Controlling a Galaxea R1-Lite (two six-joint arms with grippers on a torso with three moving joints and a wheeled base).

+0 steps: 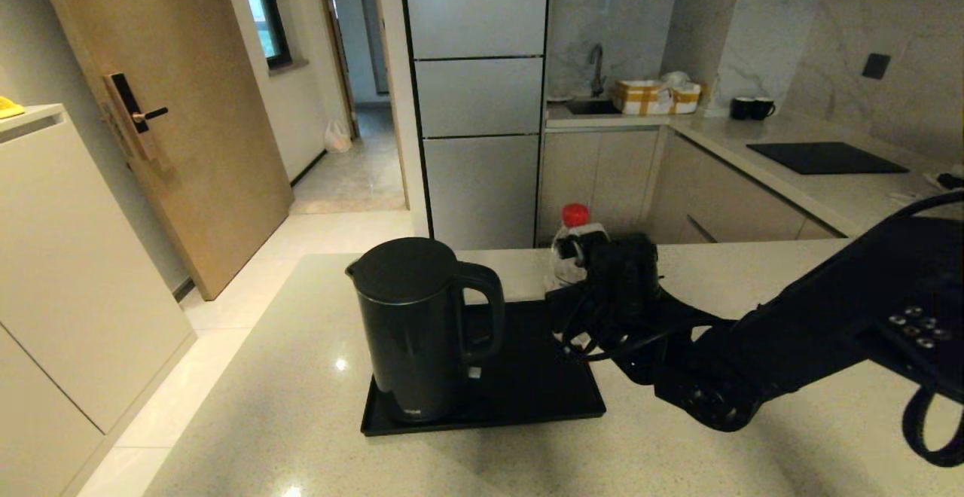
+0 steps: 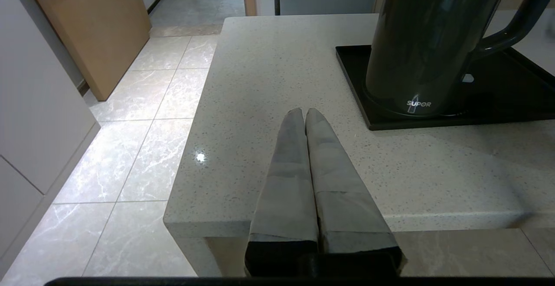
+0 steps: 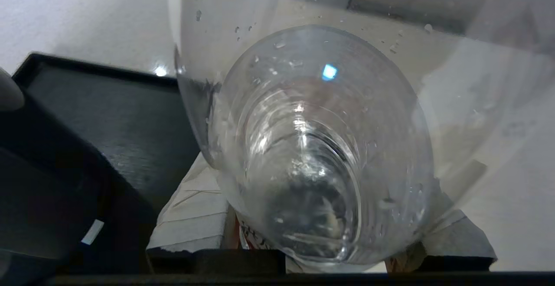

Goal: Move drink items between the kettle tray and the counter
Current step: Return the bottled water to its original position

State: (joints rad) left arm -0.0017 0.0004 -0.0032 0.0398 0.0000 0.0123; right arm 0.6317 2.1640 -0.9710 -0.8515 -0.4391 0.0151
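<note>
Beyond tray (image 1: 527, 399) far rim, right gripper (image 1: 595, 263) pinches bottle (image 1: 570, 245); left gripper (image 2: 303, 115) pressed together.

The right arm (image 1: 813, 331) was matte black throughout, built of thick, rounded segments. A cluster of small silver screws sat on its broad link at the right edge of the head view, and round bolt recesses ringed the joint at lower centre-right. Thin black cables looped loosely beside the wrist, and a thicker black cable curled at the lower right corner. The left gripper (image 2: 305, 113) had two long, tapered grey fingers (image 2: 286, 182) on a black base.
</note>
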